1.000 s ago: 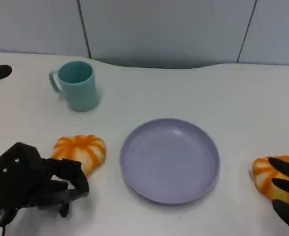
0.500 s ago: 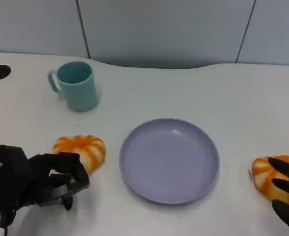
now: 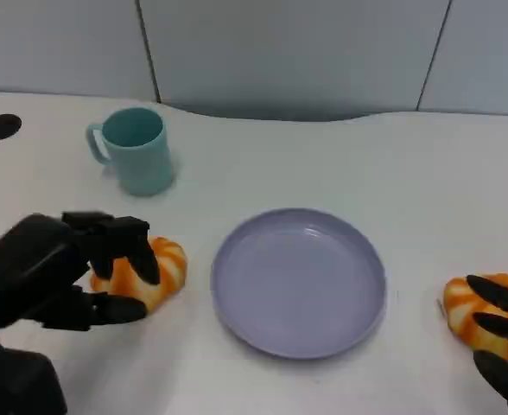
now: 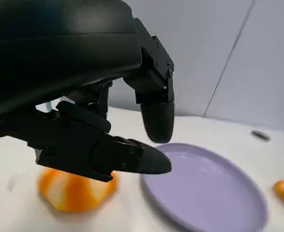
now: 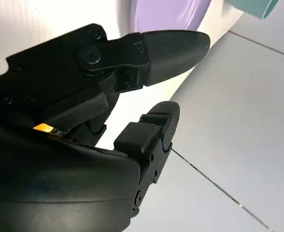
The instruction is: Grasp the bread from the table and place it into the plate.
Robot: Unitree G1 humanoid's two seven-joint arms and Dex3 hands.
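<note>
- Left hand [image 3: 60, 272]: fingers spread over the bread [image 3: 150, 266], left of the plate [image 3: 299, 281]; no grasp yet.
- Right hand [image 3: 500, 350]: fingers apart, hovering over a second bread [image 3: 466, 313].
- Left wrist view: gap between fingers [image 4: 156, 113] and bread.

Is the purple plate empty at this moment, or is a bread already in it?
Empty. The plate shows only bare purple surface; one bread lies on the table under the left hand, the other bread by the right hand.

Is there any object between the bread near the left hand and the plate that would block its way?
Nothing visible blocks it. The bread lies under the left hand's fingers, and only bare table separates it from the plate. The teal cup stands farther back, off that path.
</note>
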